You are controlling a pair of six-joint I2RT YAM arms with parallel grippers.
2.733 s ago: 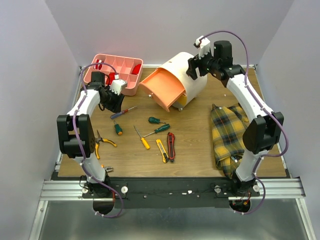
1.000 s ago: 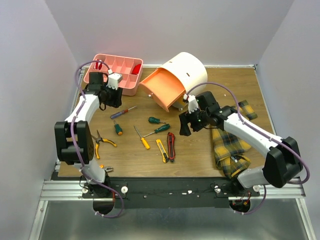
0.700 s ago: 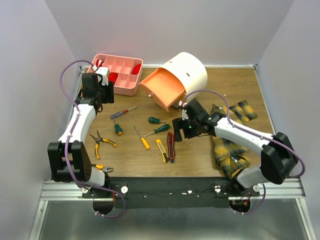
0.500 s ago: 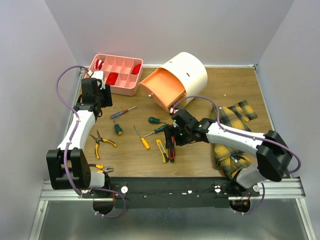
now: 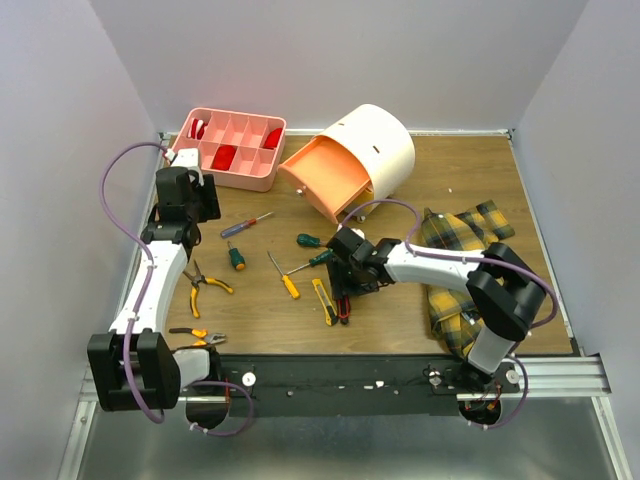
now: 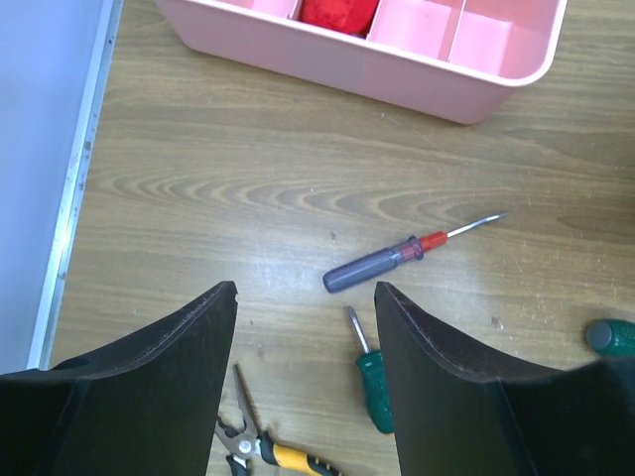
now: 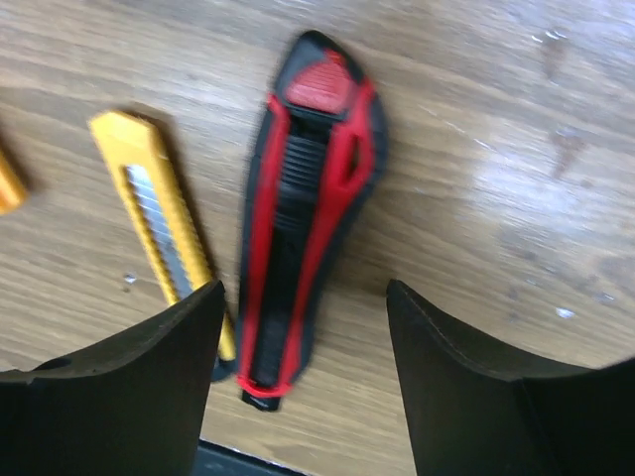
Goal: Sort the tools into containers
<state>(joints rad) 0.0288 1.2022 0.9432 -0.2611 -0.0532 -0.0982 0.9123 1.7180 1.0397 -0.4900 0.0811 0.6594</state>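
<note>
The pink tray (image 5: 235,150) sits at the back left, with red items in some compartments; its near wall shows in the left wrist view (image 6: 397,69). The cream drawer unit (image 5: 378,140) lies tilted with its orange drawer (image 5: 325,175) pulled open. Several tools lie on the table. My right gripper (image 5: 345,285) is open, low over the red-and-black utility knife (image 7: 308,198), a finger on each side of its rear end (image 7: 303,288). A yellow box cutter (image 7: 164,213) lies beside it. My left gripper (image 5: 192,200) is open and empty (image 6: 306,290), above a purple-handled screwdriver (image 6: 397,260).
A short green screwdriver (image 6: 372,372) and yellow-handled pliers (image 6: 268,451) lie below my left gripper. Two green screwdrivers (image 5: 312,241) and a yellow one (image 5: 285,277) lie mid-table. More pliers (image 5: 195,337) lie at the front left. A yellow plaid cloth (image 5: 460,265) lies at the right.
My right arm swung from the drawer unit down and left to the utility knife. My left gripper drew back from beside the pink tray toward the left edge.
</note>
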